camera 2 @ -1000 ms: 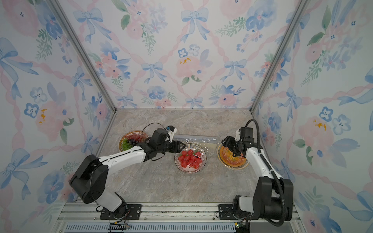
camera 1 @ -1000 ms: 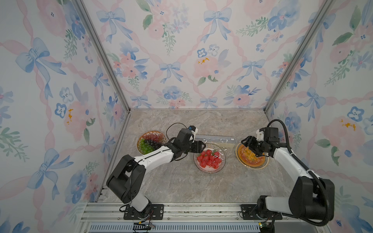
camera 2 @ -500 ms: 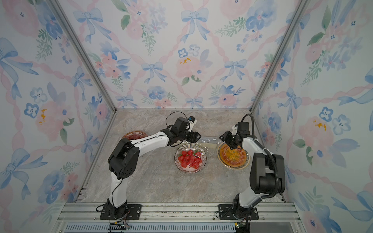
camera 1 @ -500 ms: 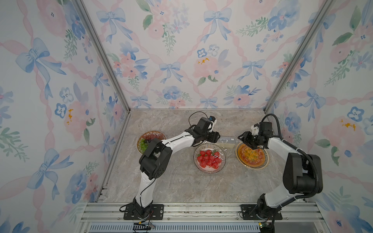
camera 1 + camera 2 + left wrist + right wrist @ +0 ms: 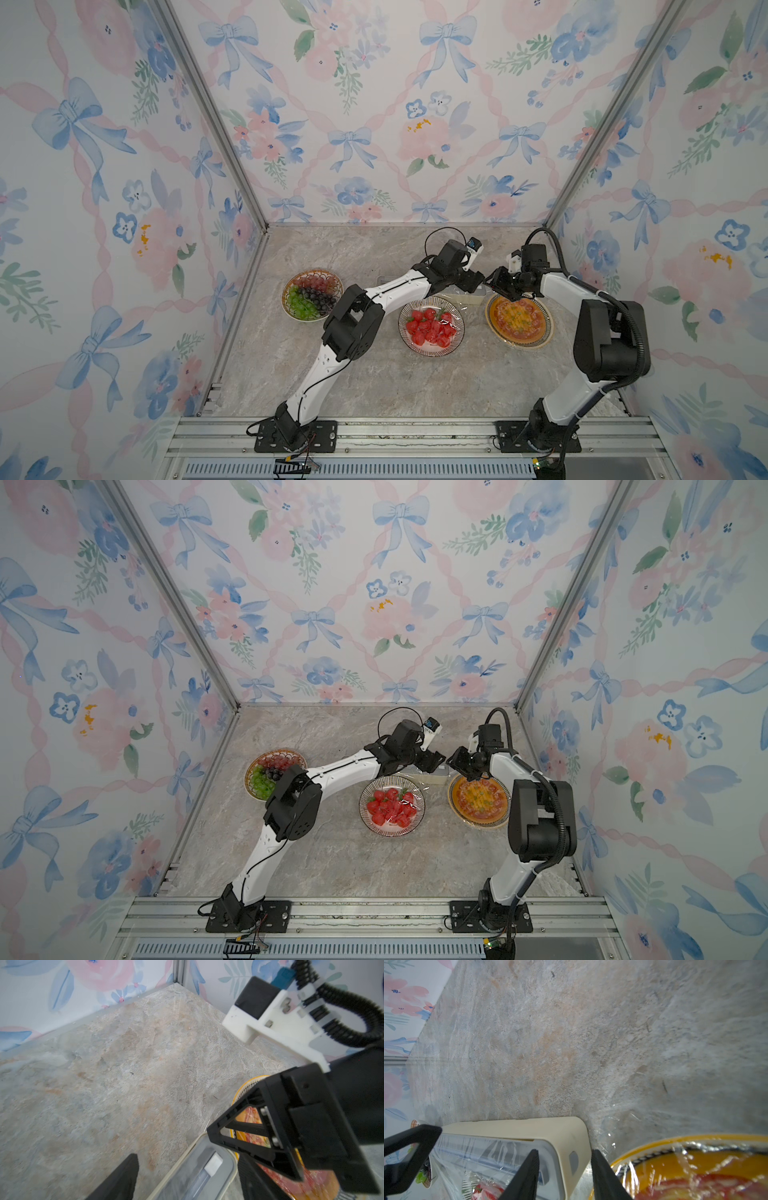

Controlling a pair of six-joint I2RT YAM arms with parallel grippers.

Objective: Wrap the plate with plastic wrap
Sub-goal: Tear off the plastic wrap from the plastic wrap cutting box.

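1. Table (image 5: 415, 386) (image 5: 365, 866): grey-beige stone-patterned surface, seen close in the wrist views (image 5: 124, 1064) (image 5: 571, 1032).
2. Walls (image 5: 374, 104): three were recorded around the table, papered with blue bows, pink ribbons and flowers.
3. Aluminium posts: one was noted at each rear corner, left (image 5: 212, 112) and right (image 5: 615, 112).
4. Aluminium rail (image 5: 415, 436): laid along the table's front edge, with a slotted blue-grey strip (image 5: 374, 469) in front of it.
5. Grapes (image 5: 309, 296): green, red and dark, heaped toward the left.
6. Strawberries (image 5: 430, 328): red, grouped near the middle.
7. Orange-and-red sliced food (image 5: 517, 318): placed toward the right; its kind could not be determined.
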